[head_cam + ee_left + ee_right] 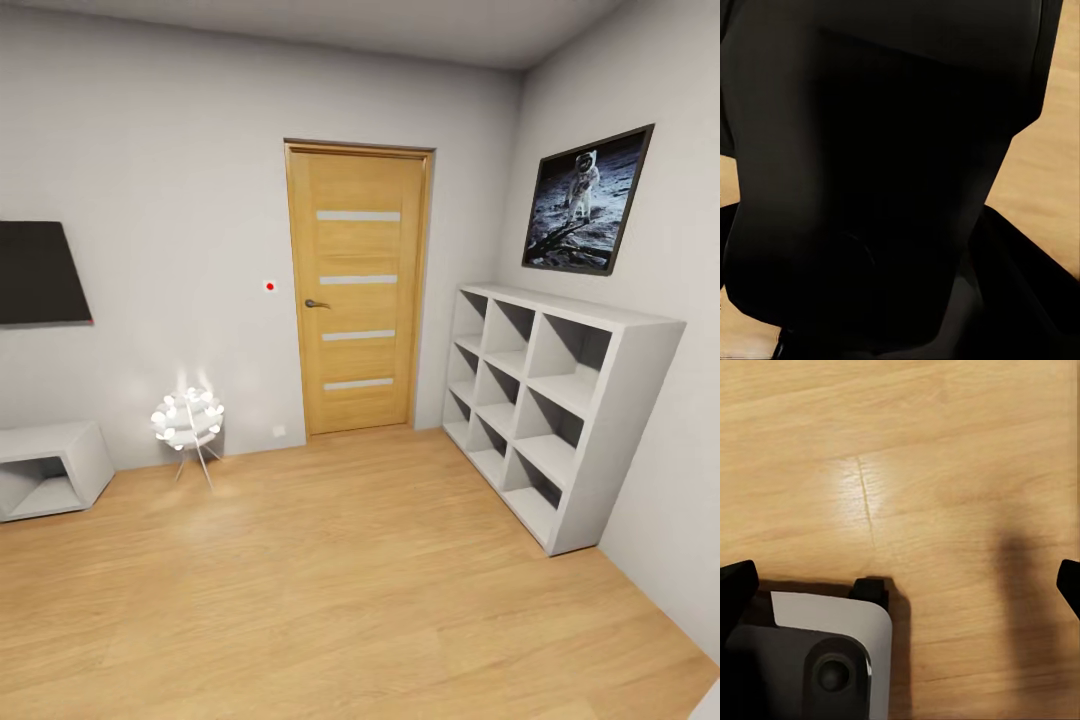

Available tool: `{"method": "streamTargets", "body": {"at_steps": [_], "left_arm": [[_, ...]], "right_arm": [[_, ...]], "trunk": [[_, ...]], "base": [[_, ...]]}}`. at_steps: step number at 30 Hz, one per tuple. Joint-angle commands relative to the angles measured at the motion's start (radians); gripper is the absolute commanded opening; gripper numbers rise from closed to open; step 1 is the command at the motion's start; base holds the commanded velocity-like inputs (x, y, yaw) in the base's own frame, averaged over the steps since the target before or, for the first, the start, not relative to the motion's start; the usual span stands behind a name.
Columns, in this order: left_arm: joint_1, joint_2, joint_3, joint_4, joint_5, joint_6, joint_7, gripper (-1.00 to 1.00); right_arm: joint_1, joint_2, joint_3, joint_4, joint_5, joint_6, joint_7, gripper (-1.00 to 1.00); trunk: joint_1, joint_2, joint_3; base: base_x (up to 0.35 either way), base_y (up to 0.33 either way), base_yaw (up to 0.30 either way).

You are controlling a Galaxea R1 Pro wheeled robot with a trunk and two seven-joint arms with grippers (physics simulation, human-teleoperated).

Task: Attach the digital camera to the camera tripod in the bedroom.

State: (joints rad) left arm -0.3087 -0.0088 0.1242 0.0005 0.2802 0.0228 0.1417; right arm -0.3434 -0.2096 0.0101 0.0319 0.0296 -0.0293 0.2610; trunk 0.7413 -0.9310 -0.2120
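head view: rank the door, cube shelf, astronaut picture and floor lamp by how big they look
1. door
2. cube shelf, close to the door, and it stands nearer the camera, so that order is unsure
3. astronaut picture
4. floor lamp

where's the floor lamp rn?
Head view, left of centre: the white floor lamp stands on the wood floor by the wall, between the low white unit and the door.
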Motion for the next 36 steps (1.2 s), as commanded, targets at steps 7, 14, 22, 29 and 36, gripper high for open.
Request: {"method": "streamTargets", "body": {"at_steps": [7,14,22,29,36], "left_arm": [[0.012,-0.001,0.006,0.0,0.039,-0.001,0.003,-1.0],[0.016,0.0,0.006,0.0,0.043,-0.013,0.004,-1.0],[0.019,0.0,0.006,0.001,0.043,-0.017,0.004,-1.0],[0.024,0.0,0.006,0.0,0.043,-0.02,0.004,-1.0],[0.025,0.001,0.006,-0.001,0.043,-0.021,0.004,-1.0]], "right_arm": [[0.007,0.001,0.001,0.003,0.003,-0.005,-0.002,1.0],[0.013,0.002,0.001,0.003,0.003,-0.001,-0.006,1.0],[0.014,0.002,0.001,0.003,0.003,-0.004,-0.011,1.0],[0.014,0.005,0.001,0.003,0.003,-0.003,-0.034,1.0],[0.014,0.006,0.001,0.003,0.003,-0.004,-0.045,1.0]], "trunk": [[0.0,-0.001,-0.001],[0.0,-0.001,-0.001],[-0.011,0.02,0.008],[-0.011,0.02,0.008],[-0.031,0.055,0.024]], "base": [[0.0,0.0,0.0],[0.0,0.0,0.0],[0.0,0.0,0.0],[0.0,0.0,0.0],[0.0,0.0,0.0]]}}
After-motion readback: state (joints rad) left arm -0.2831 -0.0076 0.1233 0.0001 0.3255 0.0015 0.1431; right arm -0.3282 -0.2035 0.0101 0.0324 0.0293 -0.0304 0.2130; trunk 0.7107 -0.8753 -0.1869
